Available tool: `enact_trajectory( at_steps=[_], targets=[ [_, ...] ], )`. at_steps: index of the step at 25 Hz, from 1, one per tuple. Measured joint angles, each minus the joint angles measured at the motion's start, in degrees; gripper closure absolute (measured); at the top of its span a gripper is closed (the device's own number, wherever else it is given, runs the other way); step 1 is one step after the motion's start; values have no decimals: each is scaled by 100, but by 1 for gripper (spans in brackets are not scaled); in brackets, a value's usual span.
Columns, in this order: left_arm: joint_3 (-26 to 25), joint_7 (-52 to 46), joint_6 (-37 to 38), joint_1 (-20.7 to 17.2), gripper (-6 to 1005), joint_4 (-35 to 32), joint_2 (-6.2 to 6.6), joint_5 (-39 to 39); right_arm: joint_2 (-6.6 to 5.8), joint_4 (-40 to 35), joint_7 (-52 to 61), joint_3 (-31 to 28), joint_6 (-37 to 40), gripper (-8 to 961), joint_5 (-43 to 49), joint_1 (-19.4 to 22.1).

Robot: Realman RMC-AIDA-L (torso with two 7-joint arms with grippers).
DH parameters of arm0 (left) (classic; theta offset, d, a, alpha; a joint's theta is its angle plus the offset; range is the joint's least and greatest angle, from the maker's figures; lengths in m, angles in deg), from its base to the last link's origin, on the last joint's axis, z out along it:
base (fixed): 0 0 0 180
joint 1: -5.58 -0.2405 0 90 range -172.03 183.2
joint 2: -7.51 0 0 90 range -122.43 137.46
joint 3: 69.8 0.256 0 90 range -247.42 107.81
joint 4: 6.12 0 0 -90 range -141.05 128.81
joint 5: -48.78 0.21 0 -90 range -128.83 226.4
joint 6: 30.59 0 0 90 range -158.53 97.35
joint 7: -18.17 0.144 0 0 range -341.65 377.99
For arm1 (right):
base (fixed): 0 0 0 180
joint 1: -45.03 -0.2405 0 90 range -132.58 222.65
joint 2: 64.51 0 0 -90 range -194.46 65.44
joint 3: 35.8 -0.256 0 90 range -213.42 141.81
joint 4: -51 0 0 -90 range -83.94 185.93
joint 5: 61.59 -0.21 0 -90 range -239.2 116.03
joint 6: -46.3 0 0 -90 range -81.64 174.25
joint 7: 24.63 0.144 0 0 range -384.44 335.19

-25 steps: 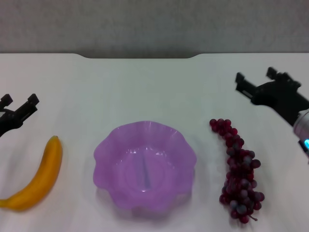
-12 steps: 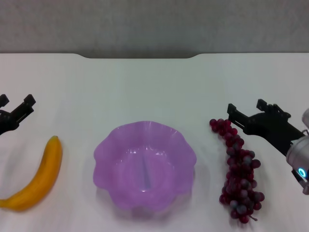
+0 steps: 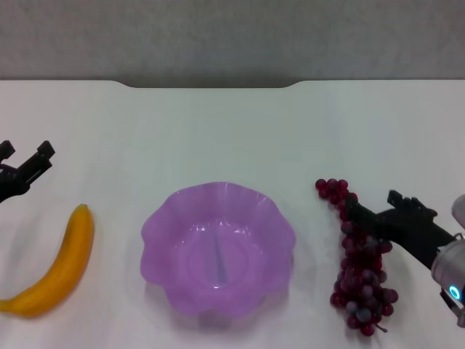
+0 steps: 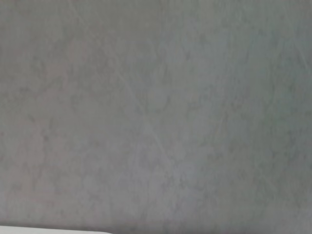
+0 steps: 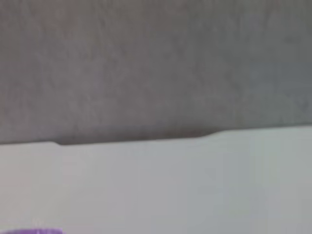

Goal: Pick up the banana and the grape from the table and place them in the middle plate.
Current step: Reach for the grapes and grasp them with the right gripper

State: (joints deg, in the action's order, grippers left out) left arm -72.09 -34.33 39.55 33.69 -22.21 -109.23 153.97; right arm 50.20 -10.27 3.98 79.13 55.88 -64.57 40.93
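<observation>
White bench (image 3: 218,131): right tool (image 3: 363,215) spread open above grape bunch (image 3: 361,262); left tool (image 3: 25,166) open, empty, beyond banana (image 3: 58,265); purple scalloped dish (image 3: 218,251) in head view, its rim also in right wrist view.

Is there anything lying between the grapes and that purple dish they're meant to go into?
Nothing visible. Only a bare strip of white table separates the grapes from the purple dish. The right tool is still well above the bunch's upper part; the left tool hangs beyond the banana.
</observation>
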Motion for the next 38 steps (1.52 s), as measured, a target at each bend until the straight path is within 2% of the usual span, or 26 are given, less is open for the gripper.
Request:
enact_trajectory(
  at_steps=[17, 31, 38],
  targets=[
    [0, 4, 70, 20, 123, 0, -6, 2, -11, 645, 407, 322, -8, 76, -1, -129],
    [0, 4, 122, 28, 123, 0, -6, 2, -11, 1360, 941, 558, -5, 76, -4, -498],
    [0, 3, 147, 27, 123, 0, -6, 2, -17, 1483, 1030, 601, 6, 77, -2, -587]
  ],
)
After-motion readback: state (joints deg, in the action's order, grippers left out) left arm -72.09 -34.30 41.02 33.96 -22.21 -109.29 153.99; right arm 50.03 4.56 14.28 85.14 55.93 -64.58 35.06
